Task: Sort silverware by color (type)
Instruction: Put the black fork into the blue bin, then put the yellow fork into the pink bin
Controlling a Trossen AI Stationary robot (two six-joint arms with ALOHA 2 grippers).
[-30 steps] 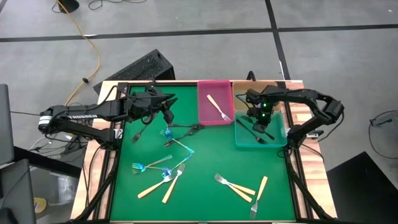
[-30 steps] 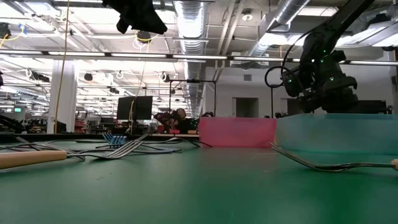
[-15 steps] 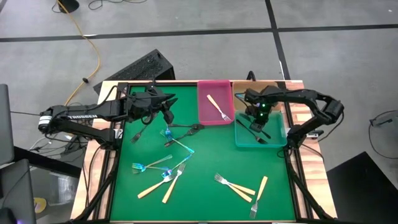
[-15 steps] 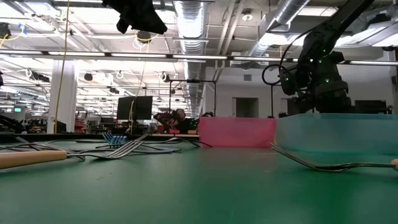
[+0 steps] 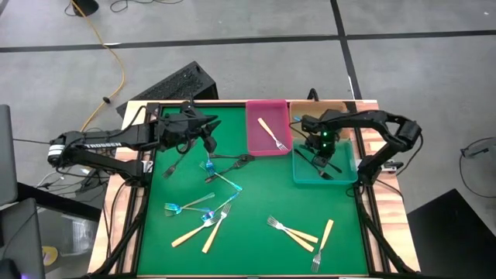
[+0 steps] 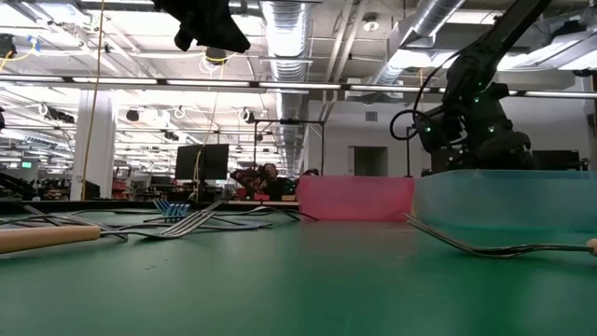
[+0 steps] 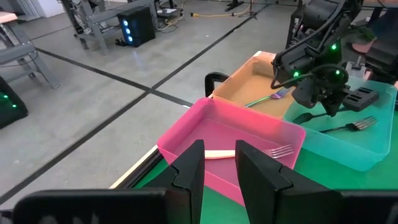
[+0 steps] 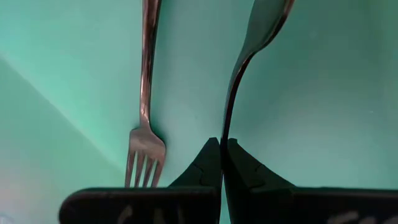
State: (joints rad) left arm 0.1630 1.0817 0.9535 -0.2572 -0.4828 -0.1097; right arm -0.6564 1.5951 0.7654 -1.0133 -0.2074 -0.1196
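Right tool [image 8: 221, 152]: I see its fingers pressed together on the slim handle of a dark fork [image 8: 249, 46], low inside the teal bin [image 5: 345, 174]. From above, this tool [image 5: 319, 147] sits over about the bin's middle.
Second dark fork [image 8: 145, 93]: I see it lying on the bin floor just beside the pinched one, tines toward the wrist camera.
Left tool [image 7: 217, 171]: its fingers stand slightly apart with nothing between them. From above I place it [image 5: 203, 130] over the table's far-left part, raised off the green table [image 5: 256, 194].
Pink bin [image 5: 267, 128]: it sits at the table's far edge, touching the teal bin's left side; I see one tan-handled fork [image 5: 273, 133] lying in it.
Tan bin [image 7: 258, 78]: behind the teal bin; through the left wrist camera I see one iridescent blue fork [image 7: 267, 98] in it.
Blue forks on the table [image 5: 221, 177]: I count a few scattered left of centre, some crossing tan-handled ones.
Dark forks on the table [image 5: 172, 164]: near the left tool, on the far-left part.
Tan-handled forks on the table [image 5: 298, 232]: one cluster at the near right, another pair [image 5: 200, 232] at the near left.
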